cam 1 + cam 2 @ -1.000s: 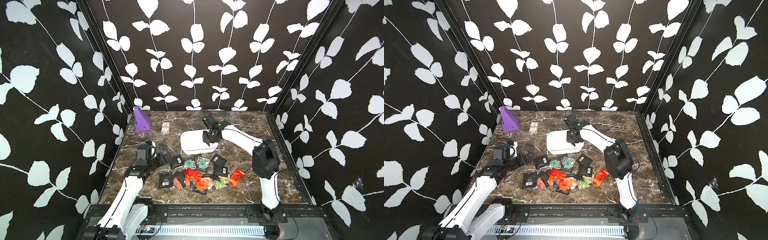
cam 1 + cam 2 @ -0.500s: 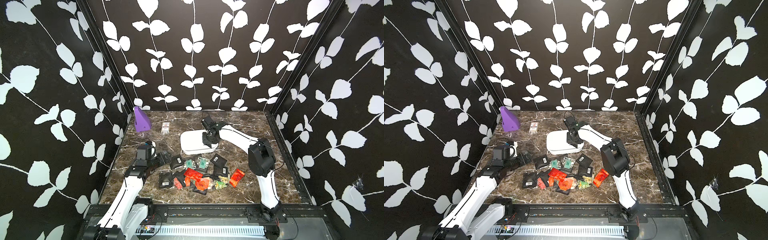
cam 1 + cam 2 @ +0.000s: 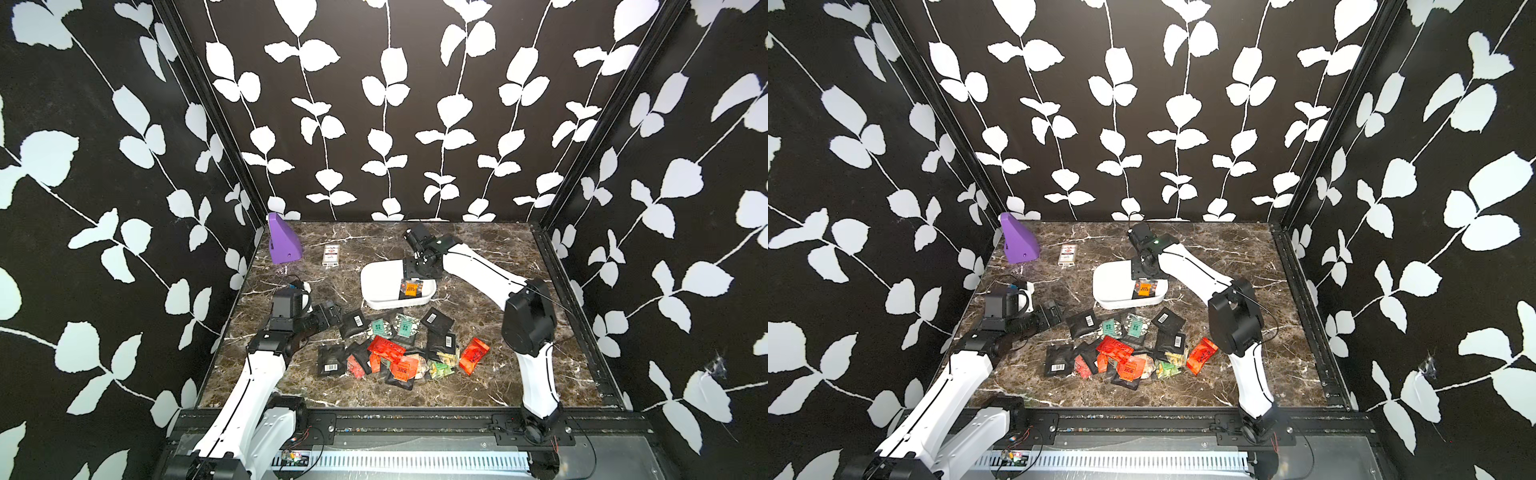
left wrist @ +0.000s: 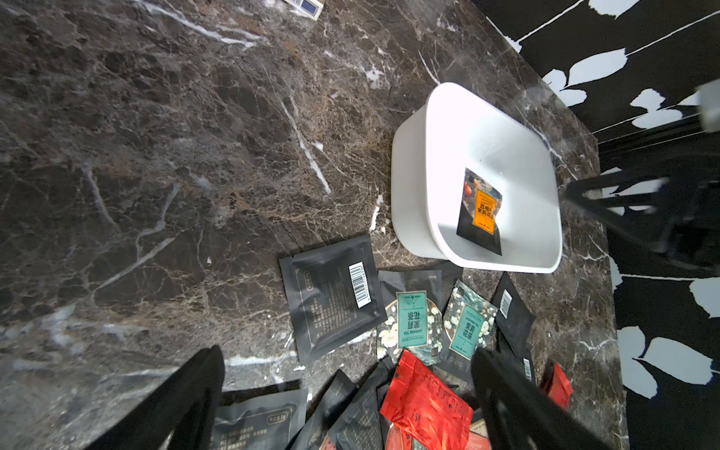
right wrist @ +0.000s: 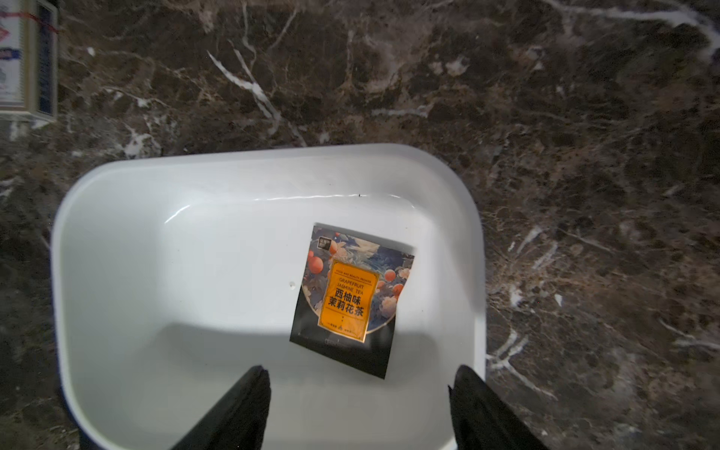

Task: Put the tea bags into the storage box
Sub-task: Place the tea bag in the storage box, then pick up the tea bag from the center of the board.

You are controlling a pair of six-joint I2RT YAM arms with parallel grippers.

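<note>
1. Tea bags (image 3: 395, 349) lie in a loose, overlapping heap on the tabletop (image 3: 478, 399), near the middle of its front edge. The heap's long run is parallel to that edge.
2. The left gripper (image 4: 350, 405) sits low near the tabletop's left edge, beside the heap's left end. Its fingers (image 4: 187, 397) are spread wide with nothing between them. A black barcode sachet (image 4: 331, 300) lies flat just beyond the fingertips, roughly in line with the gap. This arm looks the nearer one for the next pick, with a short reach forward and down.
3. The storage box (image 3: 378, 286) stands just behind the heap, around the tabletop's centre. One orange-labelled sachet (image 5: 350, 300) lies flat on its floor toward the right end, and the rest of the floor is bare.
4. The right gripper (image 5: 360, 413) hangs over the box with its fingers parted and empty. The orange-labelled sachet lies free past the tips. This arm is farther from the heap than the left one.
5. Toward the far left corner stand a purple wedge (image 3: 282, 245) and, beside it, a white packet (image 3: 331, 254), neither part of the job.
</note>
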